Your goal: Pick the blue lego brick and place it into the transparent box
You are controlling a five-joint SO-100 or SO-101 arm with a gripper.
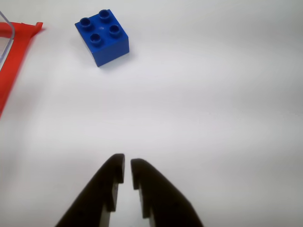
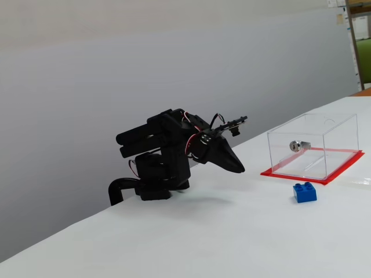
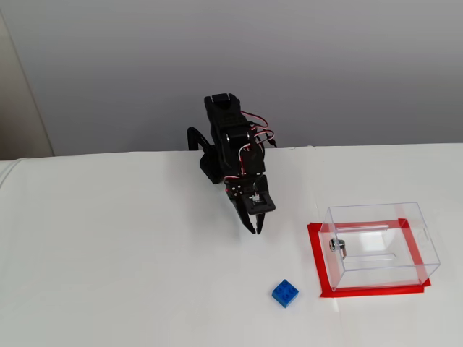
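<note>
The blue lego brick (image 1: 102,36) lies on the white table, studs up, at the upper left of the wrist view. It also shows in both fixed views (image 2: 304,192) (image 3: 285,293), near the transparent box (image 2: 313,145) (image 3: 380,244). The box has clear walls, a red tape outline around it and a small silver fitting (image 3: 337,246). My black gripper (image 1: 127,165) (image 2: 239,168) (image 3: 256,228) hangs low over the table, well short of the brick. Its jaws are almost closed with a thin gap, and they hold nothing.
The arm's base (image 3: 217,155) stands at the back edge of the table near the grey wall. The white table (image 3: 123,275) stretches to the left of the arm. A shelf (image 2: 359,46) shows at the far right.
</note>
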